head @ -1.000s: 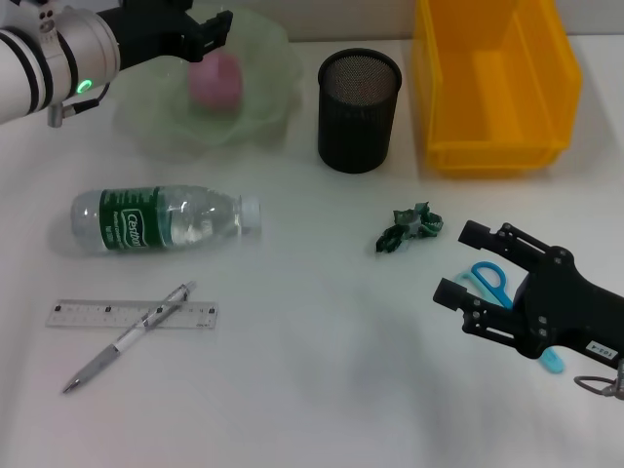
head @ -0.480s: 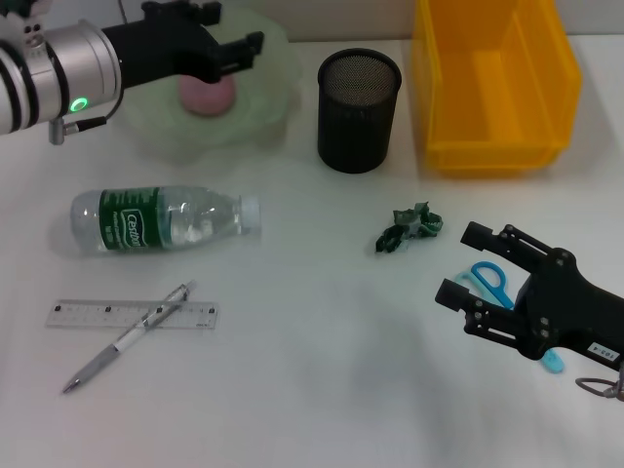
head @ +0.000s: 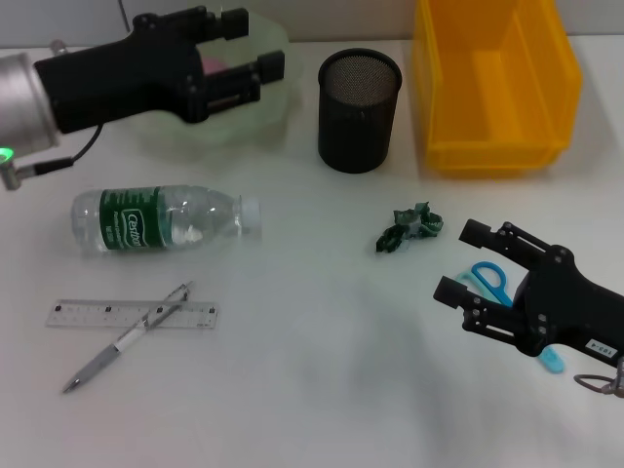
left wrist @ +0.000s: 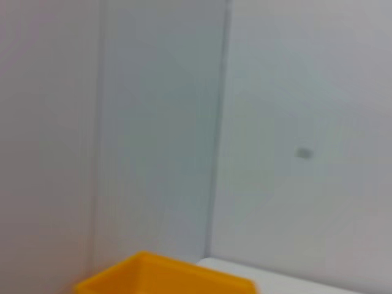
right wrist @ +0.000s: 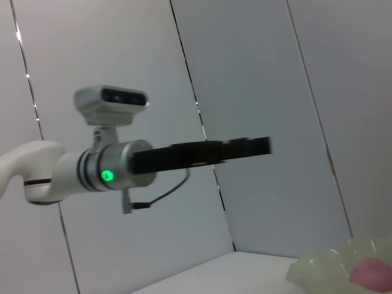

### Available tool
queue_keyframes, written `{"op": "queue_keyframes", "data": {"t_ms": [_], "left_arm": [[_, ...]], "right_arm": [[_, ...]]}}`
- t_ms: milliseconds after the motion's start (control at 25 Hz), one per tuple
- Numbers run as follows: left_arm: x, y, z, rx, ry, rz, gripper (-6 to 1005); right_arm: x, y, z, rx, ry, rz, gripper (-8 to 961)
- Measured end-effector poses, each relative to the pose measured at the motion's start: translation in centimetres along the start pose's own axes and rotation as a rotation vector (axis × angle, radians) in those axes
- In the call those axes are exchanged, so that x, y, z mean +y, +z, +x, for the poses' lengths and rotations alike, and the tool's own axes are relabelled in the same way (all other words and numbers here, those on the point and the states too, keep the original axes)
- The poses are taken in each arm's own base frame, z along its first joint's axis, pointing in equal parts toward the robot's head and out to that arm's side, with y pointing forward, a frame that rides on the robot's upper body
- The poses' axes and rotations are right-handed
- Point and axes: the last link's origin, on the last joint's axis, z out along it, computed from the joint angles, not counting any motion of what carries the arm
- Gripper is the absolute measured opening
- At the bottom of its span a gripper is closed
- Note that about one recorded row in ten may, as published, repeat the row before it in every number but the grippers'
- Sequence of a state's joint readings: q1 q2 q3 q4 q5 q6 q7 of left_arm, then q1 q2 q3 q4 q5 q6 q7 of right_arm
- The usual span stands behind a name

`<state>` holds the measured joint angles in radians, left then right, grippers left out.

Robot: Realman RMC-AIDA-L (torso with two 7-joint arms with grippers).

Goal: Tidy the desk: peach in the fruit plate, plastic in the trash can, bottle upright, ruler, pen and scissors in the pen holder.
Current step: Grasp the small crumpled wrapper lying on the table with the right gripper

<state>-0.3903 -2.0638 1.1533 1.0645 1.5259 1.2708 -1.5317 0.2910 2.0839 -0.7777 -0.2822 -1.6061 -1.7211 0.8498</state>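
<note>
My left gripper [head: 253, 44] hovers open over the pale green fruit plate [head: 271, 107], nothing between its fingers. The pink peach [head: 209, 65] lies in the plate, mostly hidden behind the gripper; the right wrist view shows the peach [right wrist: 373, 273] resting in the plate [right wrist: 324, 269]. A clear bottle [head: 166, 218] lies on its side. The ruler [head: 97, 314] and pen [head: 132, 336] lie crossed at the front left. Crumpled green plastic [head: 409, 227] sits mid-table. My right gripper [head: 456, 261] stands open beside the blue scissors [head: 490, 280], partly covering them.
The black mesh pen holder [head: 359, 97] stands at the back centre. The yellow trash can [head: 492, 83] is to its right, and its corner [left wrist: 165, 278] shows in the left wrist view. The left arm [right wrist: 122, 168] crosses the right wrist view.
The left arm has swung right and forward over the plate, and its gripper now covers most of the peach. The right arm has not moved.
</note>
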Motion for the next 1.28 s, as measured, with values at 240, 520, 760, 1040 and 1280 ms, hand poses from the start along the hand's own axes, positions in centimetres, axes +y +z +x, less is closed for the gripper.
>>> {"op": "queue_keyframes", "data": {"t_ms": [240,520,760,1040,1280], "left_arm": [[2.3,-3.0,-1.1,0.044,0.024,-0.158,652],[5.7,-5.1,-4.8,-0.015,0.044,-0.355,650],[6.0,-5.5,-5.7,-0.04,0.016,-0.361,649],[6.1,-5.8,-6.1,-0.046,0.014,-0.352,650],[6.2,-5.5,-6.0,-0.046,0.018,-0.359,650]], "right_arm": [[-0.2,0.1,-0.2,0.001,-0.006,-0.004,817],[-0.3,0.3,-0.4,0.0,-0.013,-0.01,817],[-0.4,0.3,-0.4,0.004,-0.019,-0.013,817],[-0.5,0.5,-0.5,0.002,-0.016,-0.014,818],[-0.4,0.3,-0.4,0.002,-0.009,-0.01,818]]}}
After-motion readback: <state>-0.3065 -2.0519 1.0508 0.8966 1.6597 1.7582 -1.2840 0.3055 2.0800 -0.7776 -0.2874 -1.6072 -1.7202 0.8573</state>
